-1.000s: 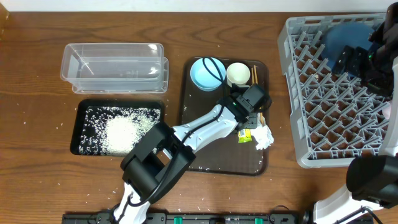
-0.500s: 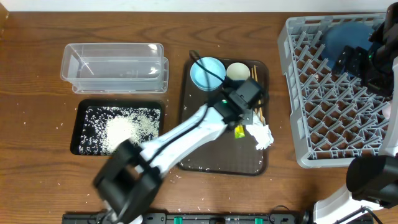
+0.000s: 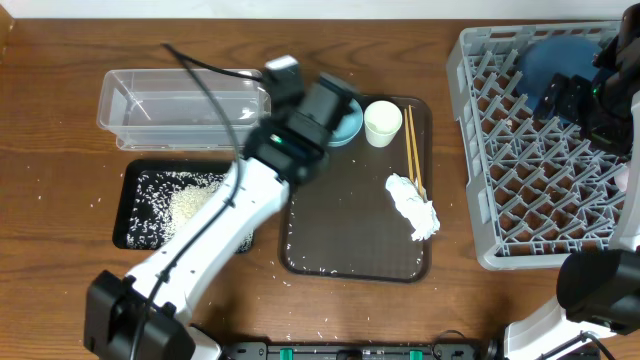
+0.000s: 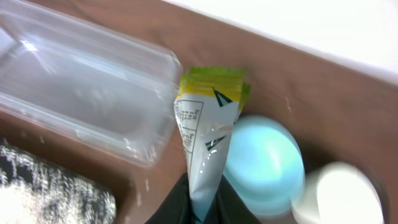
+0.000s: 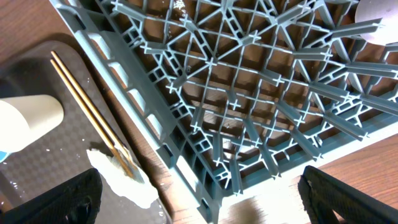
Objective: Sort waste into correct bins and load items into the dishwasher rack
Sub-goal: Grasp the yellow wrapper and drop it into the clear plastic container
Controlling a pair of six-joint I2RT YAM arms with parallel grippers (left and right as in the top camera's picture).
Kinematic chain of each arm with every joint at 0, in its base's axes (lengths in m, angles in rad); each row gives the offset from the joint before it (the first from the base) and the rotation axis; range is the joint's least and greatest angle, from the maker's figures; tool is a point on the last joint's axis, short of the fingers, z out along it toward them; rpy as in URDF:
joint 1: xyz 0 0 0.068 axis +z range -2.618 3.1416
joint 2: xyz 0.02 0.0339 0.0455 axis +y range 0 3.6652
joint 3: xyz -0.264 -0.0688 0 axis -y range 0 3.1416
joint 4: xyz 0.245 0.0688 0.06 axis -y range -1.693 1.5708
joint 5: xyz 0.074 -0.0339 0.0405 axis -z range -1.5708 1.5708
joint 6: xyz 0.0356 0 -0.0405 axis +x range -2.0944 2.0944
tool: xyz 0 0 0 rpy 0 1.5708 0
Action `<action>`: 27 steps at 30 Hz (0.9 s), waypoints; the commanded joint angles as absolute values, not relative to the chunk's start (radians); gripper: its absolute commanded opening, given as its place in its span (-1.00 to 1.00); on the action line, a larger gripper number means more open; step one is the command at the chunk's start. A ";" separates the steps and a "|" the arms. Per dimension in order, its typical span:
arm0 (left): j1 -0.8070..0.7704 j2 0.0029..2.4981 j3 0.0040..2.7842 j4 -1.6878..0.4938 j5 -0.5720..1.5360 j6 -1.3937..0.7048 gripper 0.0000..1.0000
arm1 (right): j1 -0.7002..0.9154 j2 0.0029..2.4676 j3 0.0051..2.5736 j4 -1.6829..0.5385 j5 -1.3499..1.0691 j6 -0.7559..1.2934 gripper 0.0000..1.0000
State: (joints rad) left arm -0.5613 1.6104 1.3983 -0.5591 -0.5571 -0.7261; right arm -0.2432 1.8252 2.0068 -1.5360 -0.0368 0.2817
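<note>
- One piece of waste was in hand. The yellow-green wrapper packet (image 4: 208,134) was pinched by one end in the jaws of the left gripper (image 4: 202,202).
- In the wrist view the packet sat over the end wall of the clear tub (image 4: 81,99), with the small light blue bowl (image 4: 264,162) just beside it. I judged it was not yet over the tub's open middle.
- I took the tub to be the right bin, since the black tray (image 3: 122,225) held the rice (image 3: 190,205).
- To do it well, I would carry the packet further in over the tub and bring it low before spreading the jaws. A light packet let go at the rim could slide onto the counter (image 3: 60,120) or into the rice.
- I would open the jaws fully, as the foil may cling to one finger.
- The right gripper (image 5: 199,196) had its jaws spread wide with nothing between them, over the near edge of the dishwasher rack (image 3: 500,150).
- The tissue (image 3: 415,205), chopsticks (image 3: 413,145) and white cup (image 3: 382,122) were on the brown serving tray (image 3: 350,230).
- Hidden from overhead: the left arm covered its own jaws, the packet, part of the small bowl and the tub's right end, so I could not read the height above the tub.
- The wrist view was blurred and the packet's print was unreadable.
- The large dark blue bowl (image 3: 555,60) in the rack was partly behind the right arm.
- I could not pick out the pink cup with confidence.
- The rack ran off the frame's right edge.
</note>
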 commanded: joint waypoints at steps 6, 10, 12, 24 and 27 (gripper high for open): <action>-0.300 1.686 1.407 -0.333 -0.617 -0.783 -0.66 | -0.251 1.810 2.011 -1.536 -0.034 0.295 0.98; -0.210 1.721 1.407 -0.311 -0.610 -0.784 -0.56 | -0.251 1.810 2.011 -1.536 -0.034 0.295 0.98; -0.173 1.736 1.407 -0.303 -0.610 -0.784 0.11 | -0.251 1.810 2.011 -1.536 -0.034 0.295 0.99; -0.128 1.672 1.407 -0.302 -0.417 -0.618 0.69 | -0.251 1.810 2.011 -1.536 -0.034 0.295 0.98; -0.155 1.597 1.407 -0.391 -0.110 -0.565 0.69 | -0.251 1.810 2.011 -1.536 -0.034 0.295 0.98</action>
State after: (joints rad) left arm -0.1291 1.6928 1.3991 -0.3508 -0.4011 -0.6613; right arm -0.2436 1.8252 2.0068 -1.5360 -0.0368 0.2817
